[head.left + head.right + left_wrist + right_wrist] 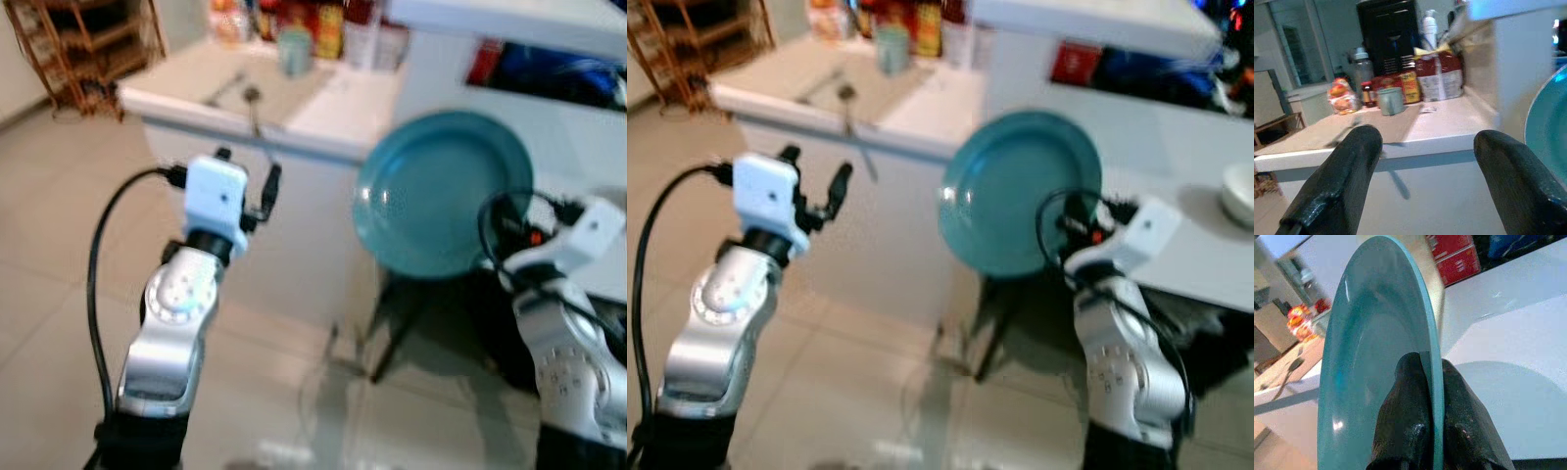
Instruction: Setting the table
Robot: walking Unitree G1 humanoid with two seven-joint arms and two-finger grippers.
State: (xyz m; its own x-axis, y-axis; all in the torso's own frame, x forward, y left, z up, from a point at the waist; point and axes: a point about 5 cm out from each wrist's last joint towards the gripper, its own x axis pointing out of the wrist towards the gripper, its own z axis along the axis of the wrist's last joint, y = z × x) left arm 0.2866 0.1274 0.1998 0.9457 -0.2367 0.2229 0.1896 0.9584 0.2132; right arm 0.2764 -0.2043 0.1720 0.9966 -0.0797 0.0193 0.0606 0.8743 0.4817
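Teal plate [441, 191] held upright on edge, right of centre in the left eye view, its concave face turned toward the camera. Right gripper [1431, 382] with jaws clamped on the plate's lower rim, one black finger on each face, as seen in the right wrist view; silver right arm [563, 343] rising from the lower right corner with a black cable looped beside the wrist. Plate in the air in front of a white desk [1176, 245] at the right of the frame, with a white bowl [1239, 194] near the right edge in the right eye view. Left gripper [1425, 147] raised at left of centre, jaws wide apart and holding nothing, pointed toward a white counter [225, 93] in the upper left part of the frame. On that counter, a spoon [253, 98] lying flat, a pale green mug [1391, 100] behind it, and further back a row of food packets and jars [1420, 81], somewhat blurred. Wooden rack [83, 44] in the upper left corner. Pale tiled floor [294, 392] across the bottom of the frame.
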